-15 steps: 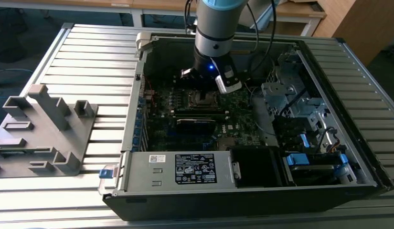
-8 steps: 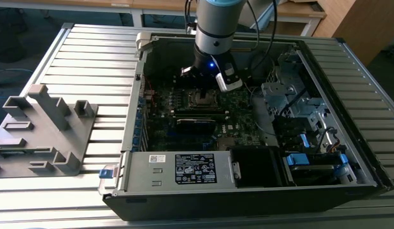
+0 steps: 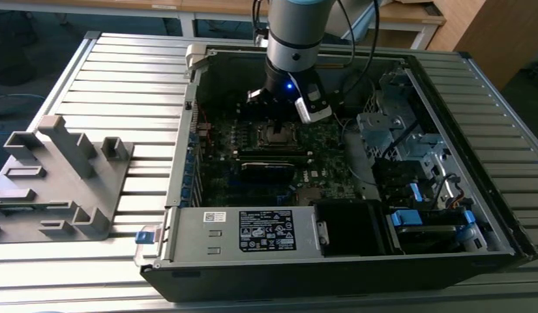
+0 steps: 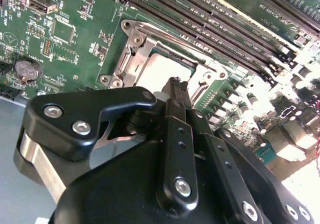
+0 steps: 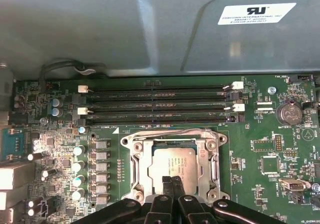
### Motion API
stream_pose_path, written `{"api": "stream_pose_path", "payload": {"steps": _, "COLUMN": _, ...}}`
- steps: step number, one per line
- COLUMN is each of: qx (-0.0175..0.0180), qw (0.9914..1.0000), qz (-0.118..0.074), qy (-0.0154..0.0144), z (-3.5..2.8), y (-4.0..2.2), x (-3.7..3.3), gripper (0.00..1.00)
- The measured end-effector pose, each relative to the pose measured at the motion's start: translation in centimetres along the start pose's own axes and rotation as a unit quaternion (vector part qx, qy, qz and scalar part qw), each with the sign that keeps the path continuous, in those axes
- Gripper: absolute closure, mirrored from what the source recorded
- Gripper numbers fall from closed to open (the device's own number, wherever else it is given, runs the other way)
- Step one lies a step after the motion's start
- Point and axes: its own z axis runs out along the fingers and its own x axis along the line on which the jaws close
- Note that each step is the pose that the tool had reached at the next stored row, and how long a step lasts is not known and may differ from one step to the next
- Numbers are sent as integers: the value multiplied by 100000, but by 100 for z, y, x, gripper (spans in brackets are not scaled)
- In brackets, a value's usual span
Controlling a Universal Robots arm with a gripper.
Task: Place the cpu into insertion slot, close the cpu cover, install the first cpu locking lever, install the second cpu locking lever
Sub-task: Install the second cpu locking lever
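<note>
The cpu (image 5: 172,161), a flat silver-tan square, lies in the motherboard socket, also seen in the second wrist view (image 4: 159,71). The cpu cover (image 5: 141,166), a silver frame with an open window, lies flat around it (image 4: 131,54). A thin metal lever rod (image 5: 170,133) runs along the socket edge beside the memory slots. My gripper (image 5: 172,180) hangs just above the cpu's near edge, its two narrow black fingers pressed together with nothing between them (image 4: 176,86). In the exterior view the gripper (image 3: 278,127) stands over the socket inside the open computer case.
Memory slots (image 5: 155,104) lie beside the socket, and capacitors (image 5: 79,164) line its other side. A power supply (image 3: 251,231) fills the case's front, with drive cages (image 3: 399,130) at the exterior view's right. A grey fixture (image 3: 60,176) stands on the slatted table at the left.
</note>
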Motion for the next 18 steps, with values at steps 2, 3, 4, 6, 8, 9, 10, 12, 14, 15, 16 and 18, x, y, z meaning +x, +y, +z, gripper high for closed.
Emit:
{"api": "stream_pose_path", "payload": {"steps": 2, "qx": 94, "qw": 100000, "qz": 2, "qy": 1, "z": -1, "y": 1, "x": -3, "gripper": 90}}
{"api": "stream_pose_path", "payload": {"steps": 3, "qx": 278, "qw": 100000, "qz": 44, "qy": -7, "z": -1, "y": 3, "x": -11, "gripper": 90}}
{"api": "stream_pose_path", "payload": {"steps": 4, "qx": 499, "qw": 99999, "qz": 104, "qy": -20, "z": 0, "y": 7, "x": -18, "gripper": 90}}
{"api": "stream_pose_path", "payload": {"steps": 6, "qx": 882, "qw": 99996, "qz": 182, "qy": -45, "z": 1, "y": 15, "x": -24, "gripper": 90}}
{"api": "stream_pose_path", "payload": {"steps": 8, "qx": 911, "qw": 99996, "qz": 187, "qy": -46, "z": 2, "y": 25, "x": -24, "gripper": 90}}
{"api": "stream_pose_path", "payload": {"steps": 9, "qx": 912, "qw": 99996, "qz": 177, "qy": -48, "z": 3, "y": 30, "x": -27, "gripper": 90}}
{"api": "stream_pose_path", "payload": {"steps": 10, "qx": 912, "qw": 99996, "qz": 174, "qy": -49, "z": 4, "y": 34, "x": -35, "gripper": 90}}
{"api": "stream_pose_path", "payload": {"steps": 12, "qx": 913, "qw": 99996, "qz": 182, "qy": -48, "z": 4, "y": 37, "x": -45, "gripper": 90}}
{"api": "stream_pose_path", "payload": {"steps": 14, "qx": 911, "qw": 99996, "qz": 188, "qy": -49, "z": 4, "y": 37, "x": -45, "gripper": 90}}
{"api": "stream_pose_path", "payload": {"steps": 15, "qx": 913, "qw": 99996, "qz": 184, "qy": -48, "z": 4, "y": 37, "x": -47, "gripper": 90}}
{"api": "stream_pose_path", "payload": {"steps": 16, "qx": 913, "qw": 99996, "qz": 185, "qy": -48, "z": 4, "y": 37, "x": -48, "gripper": 90}}
{"api": "stream_pose_path", "payload": {"steps": 18, "qx": 912, "qw": 99996, "qz": 185, "qy": -49, "z": 4, "y": 37, "x": -48, "gripper": 90}}
